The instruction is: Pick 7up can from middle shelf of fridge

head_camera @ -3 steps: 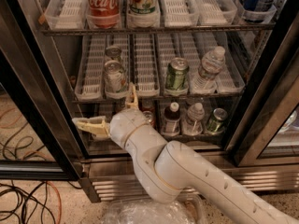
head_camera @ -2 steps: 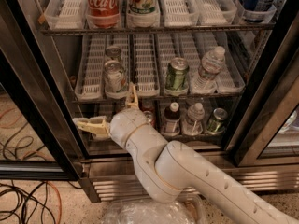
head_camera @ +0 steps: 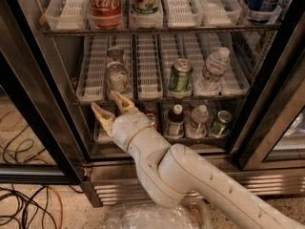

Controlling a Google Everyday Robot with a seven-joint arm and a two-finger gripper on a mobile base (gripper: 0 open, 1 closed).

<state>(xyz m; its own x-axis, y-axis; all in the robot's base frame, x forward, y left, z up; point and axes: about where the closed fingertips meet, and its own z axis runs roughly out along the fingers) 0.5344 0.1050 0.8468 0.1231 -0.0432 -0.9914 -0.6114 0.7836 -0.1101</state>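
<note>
The 7up can [head_camera: 116,75] is silvery-white and stands upright in a left lane of the middle shelf [head_camera: 148,70], with a second similar can [head_camera: 116,55] behind it. My gripper [head_camera: 112,109] is open and empty. It sits just below the shelf's front edge, under the can, with its tan fingers [head_camera: 101,116] pointing up and left. The arm [head_camera: 190,175] reaches in from the lower right. The fridge [head_camera: 267,185] stands with its door open.
A mostly green can [head_camera: 180,75] and a water bottle [head_camera: 212,70] stand to the right on the same shelf. A Coca-Cola can [head_camera: 103,4] and other cans are above. Bottles [head_camera: 175,120] and a green can [head_camera: 220,123] are below. Cables [head_camera: 24,209] lie on the floor at left.
My gripper has turned: the finger that pointed left now points up toward the shelf front, and the fingertips sit closer under the 7up can.
</note>
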